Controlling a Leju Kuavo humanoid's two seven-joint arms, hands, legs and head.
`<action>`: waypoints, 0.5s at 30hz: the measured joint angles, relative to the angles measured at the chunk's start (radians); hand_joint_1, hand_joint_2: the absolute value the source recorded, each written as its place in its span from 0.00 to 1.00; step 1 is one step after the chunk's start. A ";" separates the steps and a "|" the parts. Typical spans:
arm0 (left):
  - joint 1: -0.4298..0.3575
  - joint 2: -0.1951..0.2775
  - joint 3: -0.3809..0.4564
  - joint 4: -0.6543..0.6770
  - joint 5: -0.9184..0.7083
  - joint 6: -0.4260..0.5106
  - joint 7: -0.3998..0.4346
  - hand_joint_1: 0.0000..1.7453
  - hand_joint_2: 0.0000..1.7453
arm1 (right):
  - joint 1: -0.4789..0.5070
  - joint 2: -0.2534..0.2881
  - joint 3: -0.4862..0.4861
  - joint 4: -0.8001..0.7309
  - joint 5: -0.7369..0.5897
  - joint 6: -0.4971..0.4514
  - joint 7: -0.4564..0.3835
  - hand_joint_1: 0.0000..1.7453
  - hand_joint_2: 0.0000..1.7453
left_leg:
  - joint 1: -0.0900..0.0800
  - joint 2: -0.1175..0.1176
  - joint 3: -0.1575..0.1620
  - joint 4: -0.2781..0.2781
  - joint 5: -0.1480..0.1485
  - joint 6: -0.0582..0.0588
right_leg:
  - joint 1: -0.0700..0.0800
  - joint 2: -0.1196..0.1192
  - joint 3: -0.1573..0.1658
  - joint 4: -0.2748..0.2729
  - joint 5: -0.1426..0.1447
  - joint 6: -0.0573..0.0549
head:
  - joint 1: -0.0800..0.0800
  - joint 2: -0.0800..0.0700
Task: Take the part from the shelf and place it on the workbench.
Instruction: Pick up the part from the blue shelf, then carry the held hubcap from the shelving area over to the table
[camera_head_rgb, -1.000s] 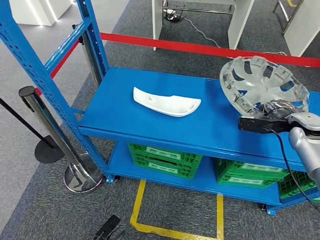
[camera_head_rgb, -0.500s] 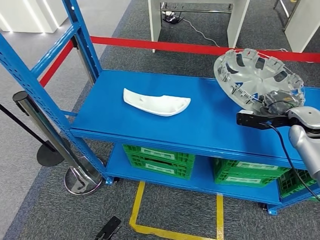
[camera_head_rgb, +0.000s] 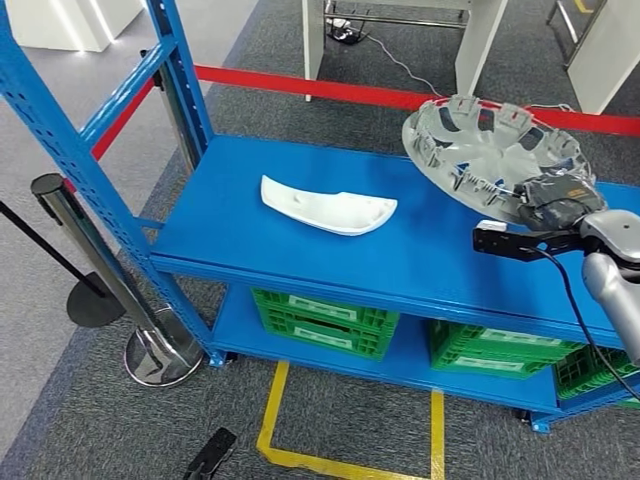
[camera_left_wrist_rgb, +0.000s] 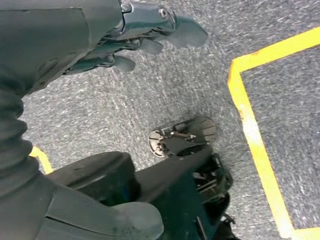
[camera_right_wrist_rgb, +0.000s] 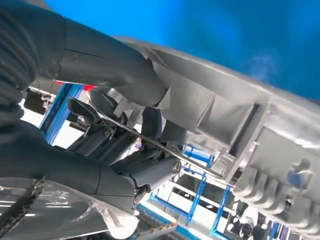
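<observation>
A round silver hubcap (camera_head_rgb: 483, 150) hangs tilted above the right end of the blue shelf (camera_head_rgb: 423, 265). My right hand (camera_head_rgb: 557, 197) grips its near rim. Close up in the right wrist view, the thumb and dark fingers of that hand (camera_right_wrist_rgb: 113, 145) clamp the ribbed edge of the hubcap (camera_right_wrist_rgb: 241, 110). A white curved trim part (camera_head_rgb: 328, 208) lies flat on the middle of the shelf's top board. My left hand (camera_left_wrist_rgb: 143, 35) hangs over grey carpet, fingers apart and holding nothing.
Green crates (camera_head_rgb: 324, 320) sit on the lower shelf board. A red barrier tape (camera_head_rgb: 362, 92) runs behind the shelf, and a chrome stanchion (camera_head_rgb: 162, 350) stands at its left corner. Yellow floor tape (camera_head_rgb: 438, 430) marks the carpet in front. White table legs stand beyond.
The hubcap has tipped from steeply tilted toward flatter and sits further left and higher over the shelf. The view has shifted slightly; the white part stays on the shelf.
</observation>
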 joint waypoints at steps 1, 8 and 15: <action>-0.001 0.000 0.000 0.000 0.001 -0.003 0.000 0.00 1.00 | 0.003 -0.004 0.001 -0.004 -0.001 -0.002 0.002 1.00 1.00 | 0.000 0.000 0.000 0.000 0.000 0.002 | 0.000 0.000 -0.032 0.068 -0.028 0.003 | 0.000 0.000; -0.002 0.000 0.005 0.000 0.014 0.006 0.004 0.00 1.00 | 0.026 -0.039 -0.002 -0.056 -0.012 -0.019 0.013 1.00 1.00 | -0.003 -0.003 -0.004 0.020 -0.015 -0.014 | -0.008 -0.005 0.047 -0.110 0.082 0.010 | 0.001 0.000; -0.003 0.000 0.018 0.000 0.030 0.013 0.002 0.00 1.00 | 0.054 -0.064 -0.013 -0.108 -0.014 -0.043 0.017 1.00 1.00 | -0.002 -0.001 -0.060 0.150 -0.092 -0.045 | -0.014 -0.004 0.066 -0.128 0.076 -0.023 | -0.006 0.000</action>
